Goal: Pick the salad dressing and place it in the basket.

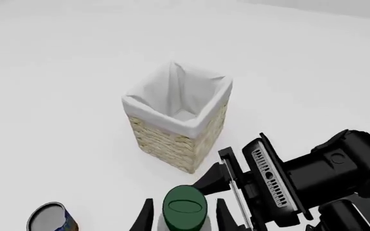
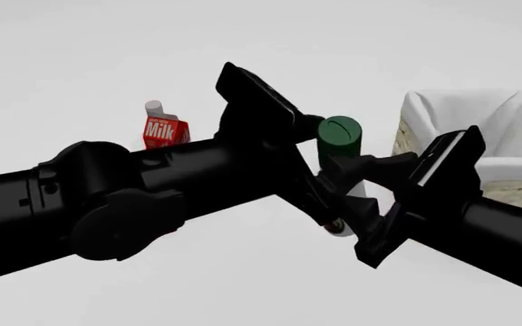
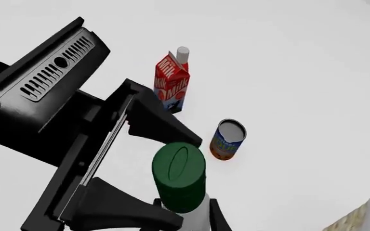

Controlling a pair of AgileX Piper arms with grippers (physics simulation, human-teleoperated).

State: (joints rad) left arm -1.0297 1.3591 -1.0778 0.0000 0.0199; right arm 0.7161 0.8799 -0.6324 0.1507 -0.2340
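Front view: milk carton (image 2: 166,130) lettered "Milk".

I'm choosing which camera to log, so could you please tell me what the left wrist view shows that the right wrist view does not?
Only the left wrist view shows the whole basket, its white liner open toward the camera. Only the right wrist view shows the red milk carton; of the basket it catches just a corner. Both show the salad dressing with its dark green cap, gripper fingers on either side of it, the other arm's gripper, and the can.
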